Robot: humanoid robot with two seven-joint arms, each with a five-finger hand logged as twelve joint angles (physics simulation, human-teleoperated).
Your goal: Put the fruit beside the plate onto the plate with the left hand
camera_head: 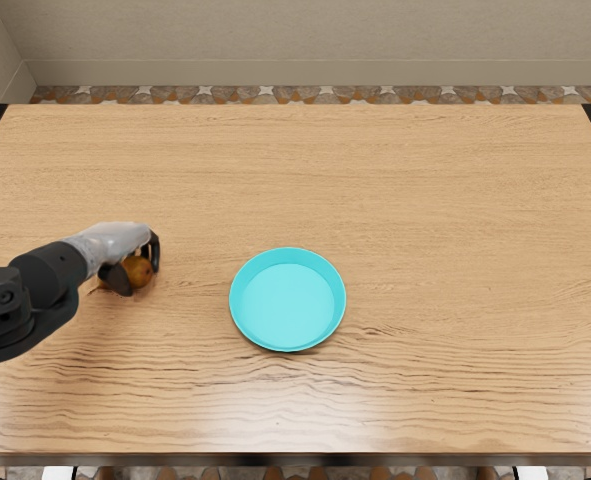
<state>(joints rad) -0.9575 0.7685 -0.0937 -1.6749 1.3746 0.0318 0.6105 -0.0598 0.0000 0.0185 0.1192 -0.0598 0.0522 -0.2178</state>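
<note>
1 wide, light-brown wooden table: the largest thing in view. It bears both the plate and the fruit, each well away from its edges, so neither is likely to roll off.
Black-and-grey left arm: enters low from the picture's left edge and stretches towards the fruit. The task names this side, and the fruit lies on the arm's side of the plate, so the reach is short.
Round turquoise plate: flat on the table a little below the middle, with nothing on it. Its raised rim should keep a round fruit from rolling out once set down.
Pale-grey left hand with dark fingertips: bent down over the fruit, fingers curled round its far side and thumb on its near side, so it reads as clamped on the fruit. A wrap from above suits a small round thing that could slip out of a pinch.
Small brownish-orange fruit: inside the hand's curl, left of the plate and apart from it. I cannot tell whether it rests on the tabletop or hangs just clear. By my judgement the grasp is made and the carry across to the plate is not yet done.
</note>
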